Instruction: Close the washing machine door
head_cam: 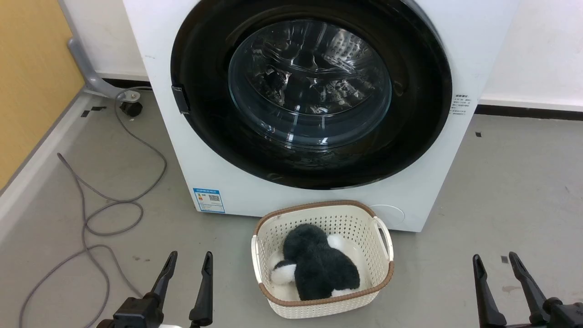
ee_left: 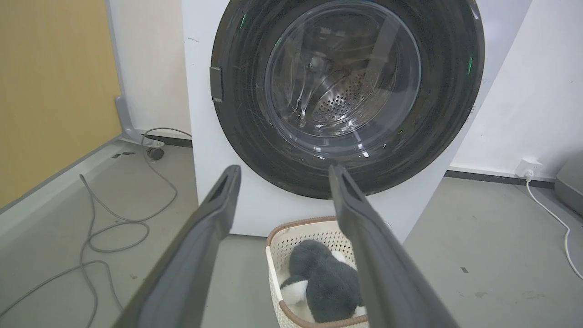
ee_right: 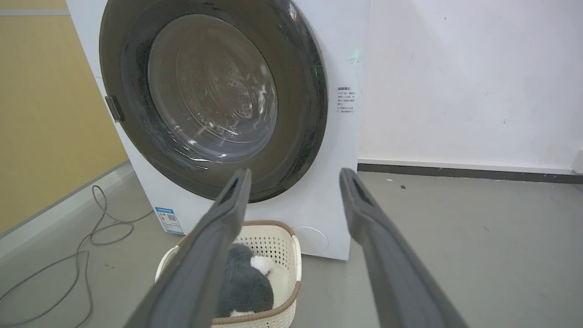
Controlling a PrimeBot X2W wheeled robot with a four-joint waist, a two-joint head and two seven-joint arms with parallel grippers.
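Left gripper (head_cam: 191,253): lowest left of the head view, fingers apart, holding nothing. Right gripper (head_cam: 494,255): lowest right, fingers likewise apart and empty. Both hang above the floor (head_cam: 501,182), well short of the machine (head_cam: 205,159). In each wrist view the two fingers (ee_left: 214,214) stand spread, with the machine front visible between them.

Door (head_cam: 314,86): round, black-framed, clear glass bowl at centre. It lies flat against the machine front and appears shut. The steel drum shows through the glass. A small dark latch piece (head_cam: 181,99) sits on the door's left rim.

Machine: white, box-shaped, standing on the floor against a white wall (head_cam: 537,45). A blue sticker (head_cam: 209,200) is at the lower left of the front panel. A round cover (head_cam: 387,213) is at the lower right. A block of small print (head_cam: 462,105) is to the right of the door.

Basket (head_cam: 282,237): cream, perforated, brown-rimmed, on the floor just in front of the machine, below the door and between the two grippers. It holds a dark grey and white plush toy (head_cam: 319,266).

Cable (head_cam: 119,201): grey, looped loosely on the floor to the left of the machine. A yellow panel (head_cam: 27,68) borders the floor at far left.
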